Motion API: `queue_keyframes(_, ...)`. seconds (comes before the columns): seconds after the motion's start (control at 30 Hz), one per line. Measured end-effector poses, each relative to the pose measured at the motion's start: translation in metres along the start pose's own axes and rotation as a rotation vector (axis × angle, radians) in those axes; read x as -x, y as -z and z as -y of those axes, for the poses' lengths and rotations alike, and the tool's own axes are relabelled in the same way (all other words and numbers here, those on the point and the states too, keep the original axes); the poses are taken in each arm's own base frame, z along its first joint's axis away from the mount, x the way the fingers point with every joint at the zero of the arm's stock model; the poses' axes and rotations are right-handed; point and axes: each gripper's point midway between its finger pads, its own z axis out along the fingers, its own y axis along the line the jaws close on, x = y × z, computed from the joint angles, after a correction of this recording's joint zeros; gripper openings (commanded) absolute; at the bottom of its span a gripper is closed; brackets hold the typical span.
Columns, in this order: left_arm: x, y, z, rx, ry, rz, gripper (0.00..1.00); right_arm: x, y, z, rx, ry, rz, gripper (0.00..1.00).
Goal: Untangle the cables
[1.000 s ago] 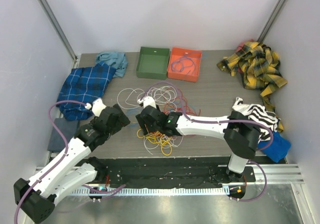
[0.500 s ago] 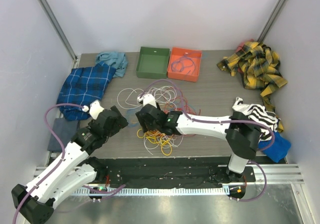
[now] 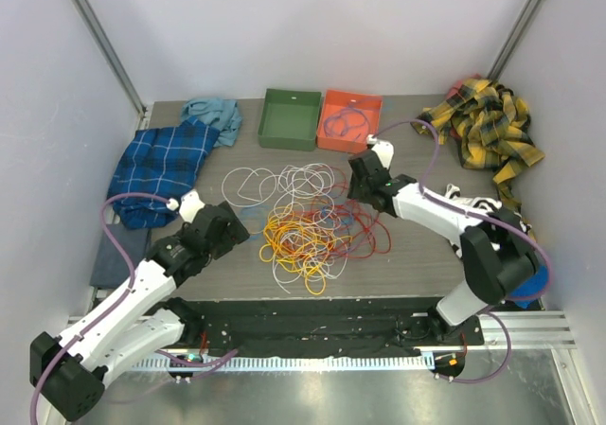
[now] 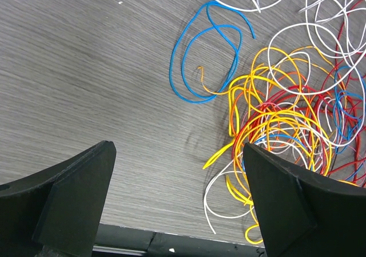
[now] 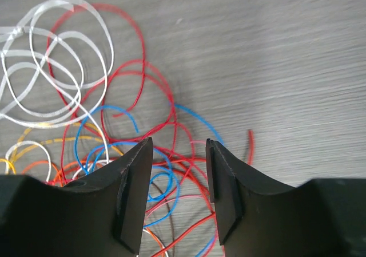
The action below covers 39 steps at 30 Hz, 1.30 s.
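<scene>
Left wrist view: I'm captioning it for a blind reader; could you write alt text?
The left gripper hangs open above a grey wood-grain table. Ahead, a blue cable loop lies at the left edge of a tangle of yellow, red and white cables.

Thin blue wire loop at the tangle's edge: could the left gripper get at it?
Probably yes. The left gripper is open above bare table beside the blue wire loop; only an orange wire end pokes into it.

Left gripper, fingers spread wide above the grey table.
A blue loop sits on the left edge of the cables, hooked by a yellow end; yellow, red and white tangle to the right.
</scene>
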Motion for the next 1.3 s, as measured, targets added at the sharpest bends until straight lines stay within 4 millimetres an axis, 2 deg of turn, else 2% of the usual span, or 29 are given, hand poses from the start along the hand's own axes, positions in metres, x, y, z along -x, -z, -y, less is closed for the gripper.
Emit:
queue_keyframes(0.1,-0.003,-0.002,0.002,-0.005,-0.001,-0.014,1.00,-0.018,-0.014,-0.009,0.006,0.032,-0.050,0.50)
queue_keyframes(0.17,-0.004,-0.003,0.003,-0.009,-0.001,-0.019,0.99,-0.023,-0.023,-0.015,0.007,0.042,-0.069,0.50)
queue_keyframes(0.3,-0.003,-0.003,0.005,-0.015,0.000,-0.018,1.00,-0.016,-0.046,-0.022,-0.001,0.028,-0.070,0.50)
queue_keyframes(0.47,-0.003,-0.004,0.006,-0.015,-0.004,-0.016,1.00,-0.007,-0.065,-0.018,-0.022,0.003,-0.065,0.49)
queue_keyframes(0.63,-0.006,-0.009,0.004,0.003,-0.023,-0.028,1.00,-0.012,-0.085,-0.014,-0.038,-0.005,-0.086,0.49)
queue_keyframes(1.17,-0.010,-0.016,0.006,0.012,-0.045,-0.044,1.00,-0.023,-0.092,-0.011,-0.022,-0.013,-0.095,0.46)
queue_keyframes(1.23,-0.010,-0.016,0.007,0.009,-0.044,-0.044,1.00,-0.023,-0.093,-0.012,-0.018,-0.017,-0.086,0.32)
queue_keyframes(1.27,-0.010,-0.016,0.007,0.008,-0.043,-0.045,1.00,-0.023,-0.093,-0.012,-0.017,-0.018,-0.083,0.21)
queue_keyframes(1.3,-0.010,-0.016,0.008,0.005,-0.042,-0.046,0.99,-0.023,-0.094,-0.011,-0.018,-0.019,-0.080,0.01)
